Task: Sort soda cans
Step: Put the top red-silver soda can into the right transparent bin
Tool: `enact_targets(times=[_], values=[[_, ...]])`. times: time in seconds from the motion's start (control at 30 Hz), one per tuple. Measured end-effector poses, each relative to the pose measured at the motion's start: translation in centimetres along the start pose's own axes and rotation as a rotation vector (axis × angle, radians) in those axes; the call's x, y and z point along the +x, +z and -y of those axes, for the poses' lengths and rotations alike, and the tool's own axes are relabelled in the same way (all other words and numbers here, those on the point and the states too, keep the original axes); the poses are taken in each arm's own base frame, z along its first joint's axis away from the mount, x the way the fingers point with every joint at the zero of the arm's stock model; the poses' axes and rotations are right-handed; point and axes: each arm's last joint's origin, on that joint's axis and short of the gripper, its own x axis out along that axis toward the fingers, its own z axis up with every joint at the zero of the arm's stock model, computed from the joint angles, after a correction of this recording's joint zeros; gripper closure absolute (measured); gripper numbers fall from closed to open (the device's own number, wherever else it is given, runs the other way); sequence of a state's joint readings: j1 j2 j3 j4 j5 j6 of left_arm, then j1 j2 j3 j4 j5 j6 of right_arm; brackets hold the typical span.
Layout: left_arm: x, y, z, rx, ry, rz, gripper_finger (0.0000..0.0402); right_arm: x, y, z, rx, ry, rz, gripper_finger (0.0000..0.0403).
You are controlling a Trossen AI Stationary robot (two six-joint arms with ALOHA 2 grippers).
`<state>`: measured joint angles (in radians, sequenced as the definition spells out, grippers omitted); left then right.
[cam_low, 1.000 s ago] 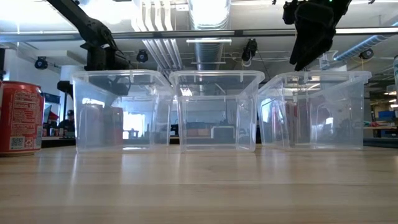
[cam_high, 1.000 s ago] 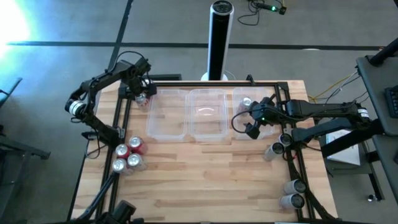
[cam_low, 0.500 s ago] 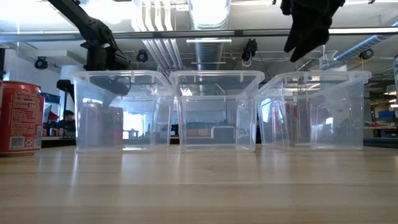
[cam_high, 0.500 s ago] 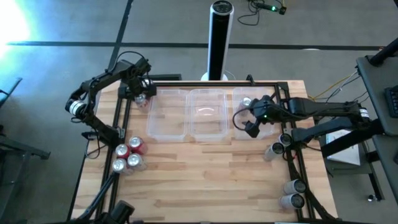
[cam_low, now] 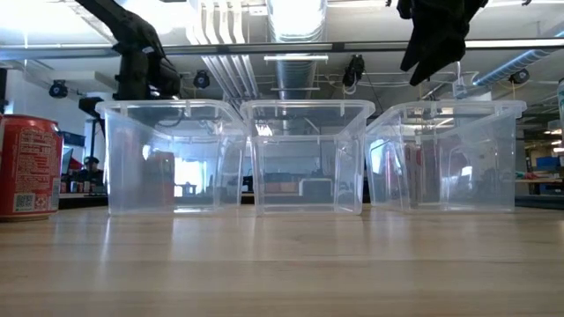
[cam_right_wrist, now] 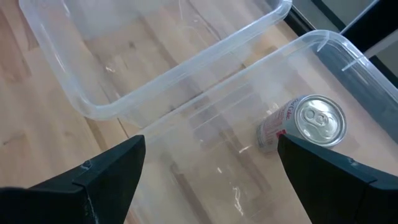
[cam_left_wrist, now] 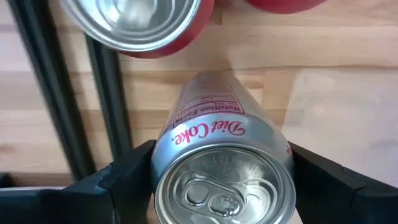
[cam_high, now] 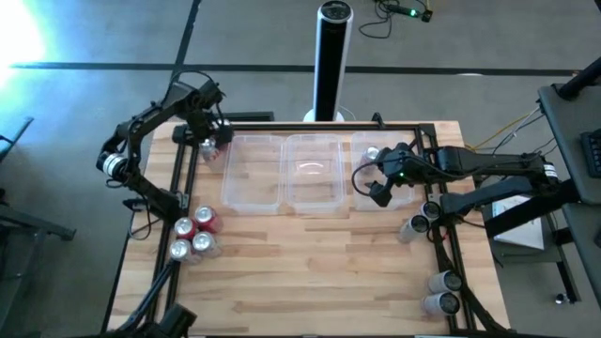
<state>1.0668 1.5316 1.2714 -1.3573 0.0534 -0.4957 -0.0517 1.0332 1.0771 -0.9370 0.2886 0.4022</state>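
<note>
Beside the left clear plastic tub [cam_high: 252,174]: left gripper [cam_high: 208,131] jaws clenched on silver Diet Coke can [cam_left_wrist: 222,163].
Risk: can clips tub rim, slips.
Right gripper [cam_high: 380,191]: jaws released above right tub [cam_right_wrist: 323,81], silver-topped can [cam_right_wrist: 303,123] inside.

Even, bright indoor light. Strong blue-white glare at 10 o'clock on floor [cam_high: 23,38] in high view. Soft reflections on clear tubs [cam_low: 304,158]. Near can top [cam_left_wrist: 224,186] sharp, shiny in left wrist view.
</note>
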Motion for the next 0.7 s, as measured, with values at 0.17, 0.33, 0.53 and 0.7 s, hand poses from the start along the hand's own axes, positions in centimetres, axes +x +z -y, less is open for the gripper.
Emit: enact_targets(times=[0.17,0.33,0.53,0.7], values=[[-1.3,-0.5,-0.1,0.060,0.020,-0.042,0.0113,0.2,0.4,-0.2,0.027,0.017,0.041,0.0041],[-2.2,-1.9,-0.3,0.172,0.043,-0.081,0.0113,1.9,1.1,-1.4,-0.032,0.045,0.104,0.0042],[-3.4,-3.3,-0.8,0.264,0.034,-0.051,0.0113,5.1,2.6,-4.0,-0.156,0.057,0.096,0.0042],[-4.7,-5.0,-1.7,0.326,0.017,0.014,0.0113,6.2,4.4,-5.2,-0.199,0.034,0.039,0.0042]])
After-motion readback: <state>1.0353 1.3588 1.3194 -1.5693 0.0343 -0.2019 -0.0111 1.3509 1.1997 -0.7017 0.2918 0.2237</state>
